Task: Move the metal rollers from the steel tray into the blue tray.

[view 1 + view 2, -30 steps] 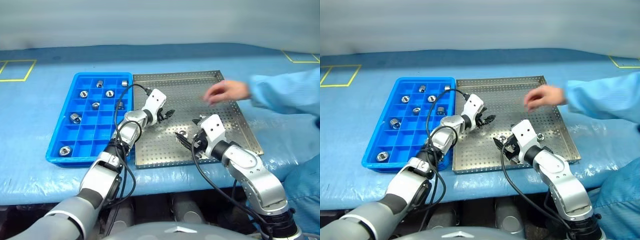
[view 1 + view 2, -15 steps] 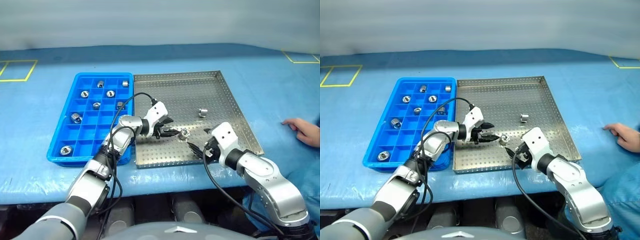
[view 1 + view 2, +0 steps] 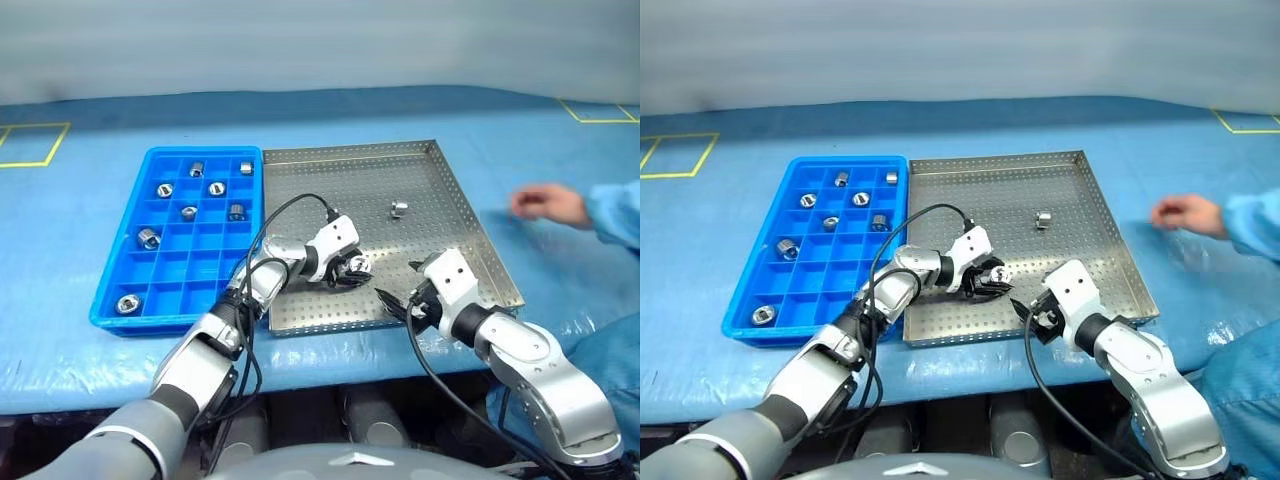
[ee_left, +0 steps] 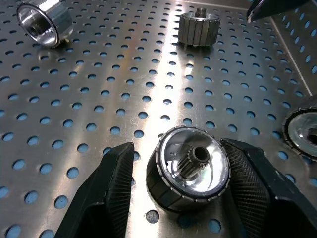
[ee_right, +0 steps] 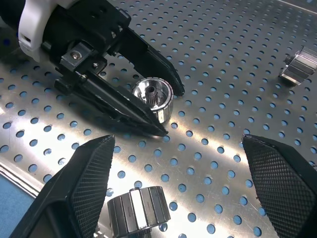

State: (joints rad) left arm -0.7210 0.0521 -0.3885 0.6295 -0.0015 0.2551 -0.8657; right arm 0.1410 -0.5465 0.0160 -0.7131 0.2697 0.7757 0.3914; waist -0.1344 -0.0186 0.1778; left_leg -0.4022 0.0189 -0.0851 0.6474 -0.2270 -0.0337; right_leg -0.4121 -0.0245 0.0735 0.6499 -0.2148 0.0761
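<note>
left gripper: the left gripper [image 4: 190,196] was set with its two black ribbed fingers either side of a small shiny silver metal roller [image 4: 190,171], one finger touching its flank, the other just clear; not lifted.
right gripper: the right gripper [image 5: 190,191] was spread wide and empty above the near edge of the tray floor.
rollers left: four rollers were seen in the large perforated steel tray [image 3: 455,200]: the straddled one near the near edge, another beside it, one [image 5: 139,210] under the right gripper, one [image 3: 399,208] toward the far right corner.
blue tray: eight rollers lay in the bright blue gridded plastic tray [image 3: 110,265].
handling: judged rigid, smooth, fairly heavy, prone to rolling; best pinched across the ribbed flank.
person: a hand [image 3: 545,202] rested beyond the right edge.
</note>
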